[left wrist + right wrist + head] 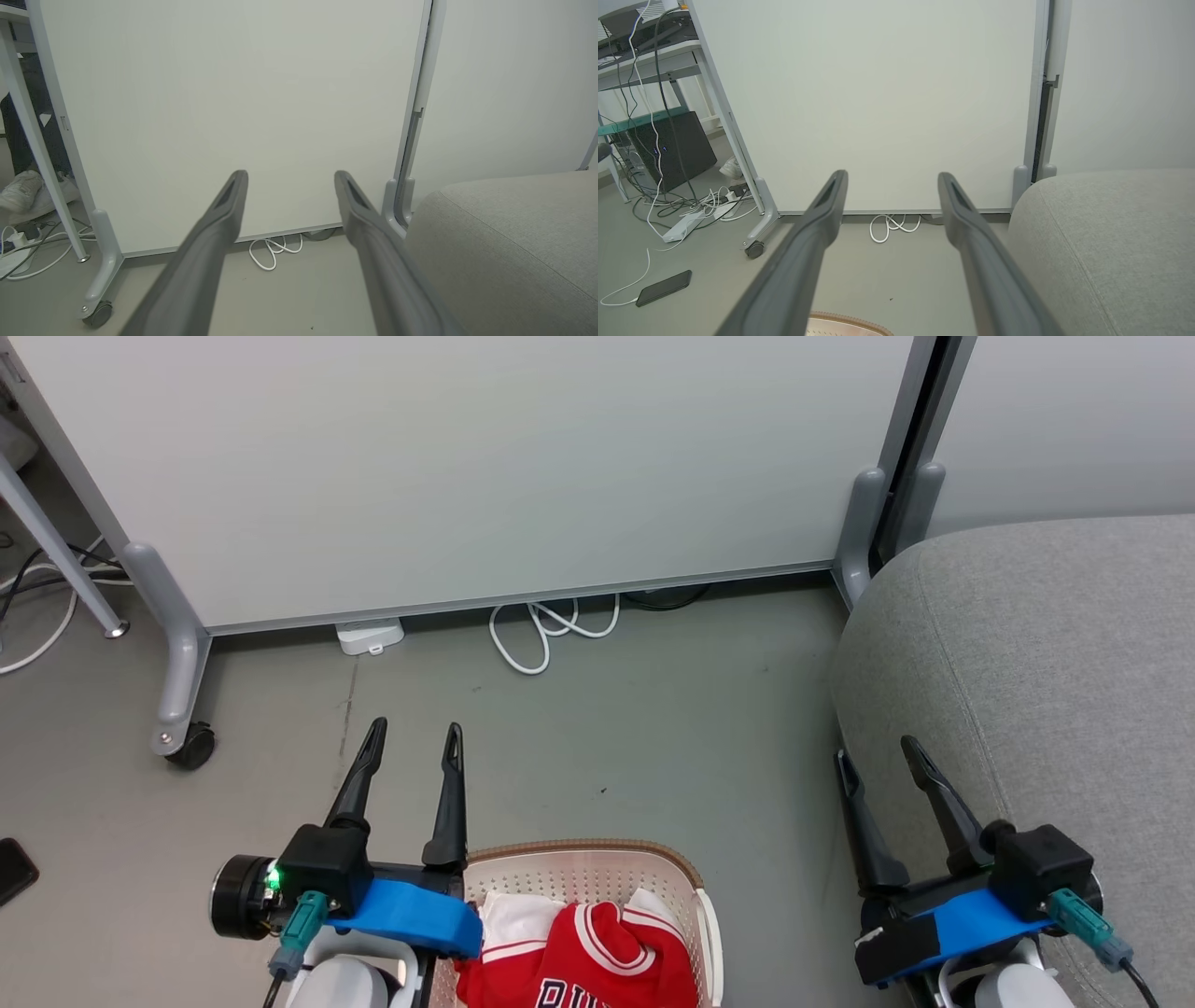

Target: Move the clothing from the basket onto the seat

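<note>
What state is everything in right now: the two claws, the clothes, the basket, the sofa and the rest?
left gripper: open, holding nothing.
right gripper: open, holding nothing.
basket: upright on the floor, loaded.
clothing: crumpled, lying in the basket.
seat: no clothing on the part in view.
phone: flat on the floor, screen dark.
white cable: loosely coiled on the floor.

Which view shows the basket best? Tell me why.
Head view: the basket shows its perforated wall, brown rim and red clothes inside. The right wrist view catches a sliver of rim.
</note>
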### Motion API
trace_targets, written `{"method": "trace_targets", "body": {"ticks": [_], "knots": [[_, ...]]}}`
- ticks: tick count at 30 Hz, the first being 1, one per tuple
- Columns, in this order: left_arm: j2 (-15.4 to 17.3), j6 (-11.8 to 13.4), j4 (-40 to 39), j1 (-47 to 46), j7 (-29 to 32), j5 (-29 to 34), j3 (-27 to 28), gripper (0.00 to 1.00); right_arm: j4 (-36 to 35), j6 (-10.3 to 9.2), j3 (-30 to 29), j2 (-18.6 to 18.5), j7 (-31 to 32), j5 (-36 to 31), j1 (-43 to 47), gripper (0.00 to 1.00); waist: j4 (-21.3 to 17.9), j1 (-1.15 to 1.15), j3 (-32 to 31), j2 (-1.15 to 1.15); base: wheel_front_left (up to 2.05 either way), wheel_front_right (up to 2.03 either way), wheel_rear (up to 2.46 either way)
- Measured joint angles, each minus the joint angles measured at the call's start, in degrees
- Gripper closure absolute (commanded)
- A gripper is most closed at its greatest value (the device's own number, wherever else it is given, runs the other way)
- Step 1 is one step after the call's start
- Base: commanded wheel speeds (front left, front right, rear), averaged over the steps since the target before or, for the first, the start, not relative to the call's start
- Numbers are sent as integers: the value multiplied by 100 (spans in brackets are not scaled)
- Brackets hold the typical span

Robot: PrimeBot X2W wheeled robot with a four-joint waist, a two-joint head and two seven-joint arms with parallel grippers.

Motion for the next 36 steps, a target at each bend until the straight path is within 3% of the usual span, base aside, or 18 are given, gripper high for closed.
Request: {"method": "trace_targets", "body": {"ticks": [10,36], "knots": [[2,-8,46,-42,-91,332,-105,0,-14,0,52,-3,-107,-391,-5,0,22,0,13,0,0,0,0],[5,-211,382,-350,-93,339,-186,0,-40,1,-2,-4,-108,-411,-156,0,1,0,222,0,0,0,0]]}}
